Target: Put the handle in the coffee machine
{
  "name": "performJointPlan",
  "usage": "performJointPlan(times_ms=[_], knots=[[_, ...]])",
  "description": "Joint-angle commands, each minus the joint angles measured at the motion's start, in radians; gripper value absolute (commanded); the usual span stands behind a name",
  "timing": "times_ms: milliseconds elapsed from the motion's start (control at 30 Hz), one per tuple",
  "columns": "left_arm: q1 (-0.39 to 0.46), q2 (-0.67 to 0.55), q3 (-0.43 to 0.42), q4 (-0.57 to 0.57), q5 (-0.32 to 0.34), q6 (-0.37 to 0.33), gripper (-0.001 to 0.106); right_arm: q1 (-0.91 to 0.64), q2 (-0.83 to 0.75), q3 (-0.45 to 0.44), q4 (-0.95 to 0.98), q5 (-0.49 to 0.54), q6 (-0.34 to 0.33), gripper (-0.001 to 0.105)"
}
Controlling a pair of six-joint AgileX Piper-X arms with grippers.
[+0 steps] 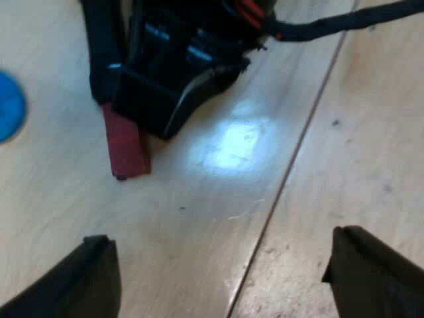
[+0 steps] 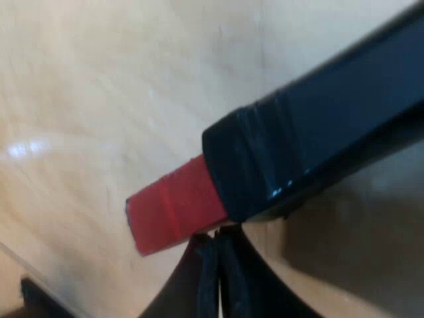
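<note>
The holder's dark handle (image 2: 318, 132) lies on the pale wooden table, its red end (image 2: 175, 212) pointing toward the body. My right gripper (image 2: 215, 271) is shut, its two fingers pressed together with nothing between them, right beside the handle where dark meets red. From the left wrist view, the right gripper (image 1: 172, 73) sits low over the handle and the red end (image 1: 126, 142) sticks out beneath it. My left gripper (image 1: 222, 278) hovers open above bare table a short way from that red end, its fingers (image 1: 93, 278) spread wide.
A blue tamper (image 1: 10, 106) stands on the table close to the handle. A seam (image 1: 291, 159) between two table boards runs past the left gripper.
</note>
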Motion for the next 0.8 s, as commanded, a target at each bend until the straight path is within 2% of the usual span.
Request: performJointPlan(times_ms=[33,167,233,300,467,667,800], knots=[[-0.001,-0.006,-0.007,0.004,-0.026,-0.009,0.067,-0.003,0.002,-0.011,-0.035,0.008,-0.011,0.000],[0.000,-0.006,-0.007,0.012,-0.036,-0.009,0.067,-0.003,-0.005,-0.012,-0.025,-0.010,-0.011,0.000],[0.000,-0.008,-0.013,0.014,-0.060,-0.009,0.067,-0.003,-0.038,-0.012,0.060,-0.033,-0.013,0.000],[0.000,-0.015,-0.015,0.014,-0.072,-0.009,0.067,-0.003,-0.071,-0.012,0.136,-0.025,-0.055,0.000],[0.000,-0.050,-0.018,-0.001,-0.072,-0.009,0.067,-0.003,-0.181,-0.012,0.399,0.076,-0.161,0.000],[0.000,-0.055,-0.018,-0.022,-0.070,-0.009,0.067,-0.003,-0.305,-0.012,0.594,0.172,-0.274,0.000],[0.000,-0.055,-0.018,-0.066,-0.070,-0.012,0.067,-0.008,-0.338,-0.012,0.640,0.204,-0.292,0.000]])
